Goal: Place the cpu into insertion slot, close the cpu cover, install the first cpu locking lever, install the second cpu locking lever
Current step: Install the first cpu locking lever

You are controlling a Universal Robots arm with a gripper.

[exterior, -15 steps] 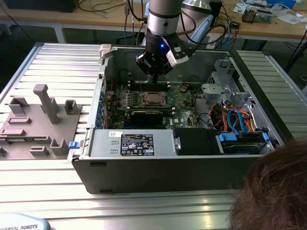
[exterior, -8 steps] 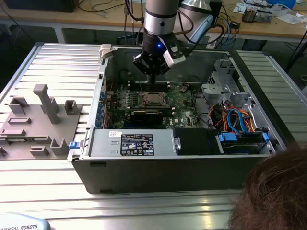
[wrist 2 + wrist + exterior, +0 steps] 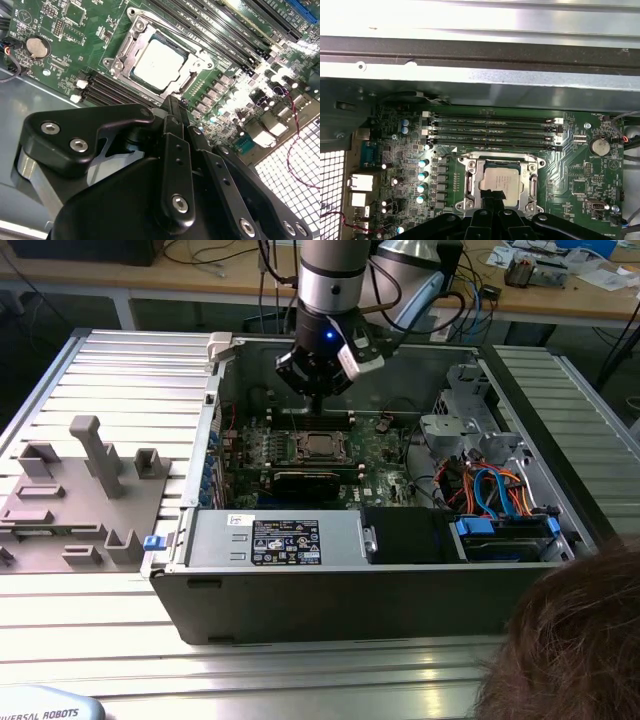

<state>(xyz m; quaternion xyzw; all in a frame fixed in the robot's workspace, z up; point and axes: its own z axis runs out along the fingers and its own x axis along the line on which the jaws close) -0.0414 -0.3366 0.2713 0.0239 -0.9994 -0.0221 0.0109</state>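
— Where does your cpu (image 3: 498, 181) sit right now?

— You find it seated in the socket on the green board (image 3: 570, 165), silver top up. The cpu cover (image 3: 470, 182) lies flat around it, its window framing the chip. In the exterior view you see the same socket (image 3: 318, 446) in the middle of the open computer case (image 3: 300, 600).

— And your gripper (image 3: 172, 107)?

— Your fingers (image 3: 174, 120) are pressed together with nothing between them. In both wrist views the tips hang just beside the socket's edge, near the cover frame; you cannot tell whether they touch it. In the exterior view your gripper (image 3: 316, 398) hovers right above the socket.

— Anything else?

— A person's head (image 3: 570, 640) shows at the exterior view's right, and a grey fixture tray (image 3: 70, 500) lies at its left.
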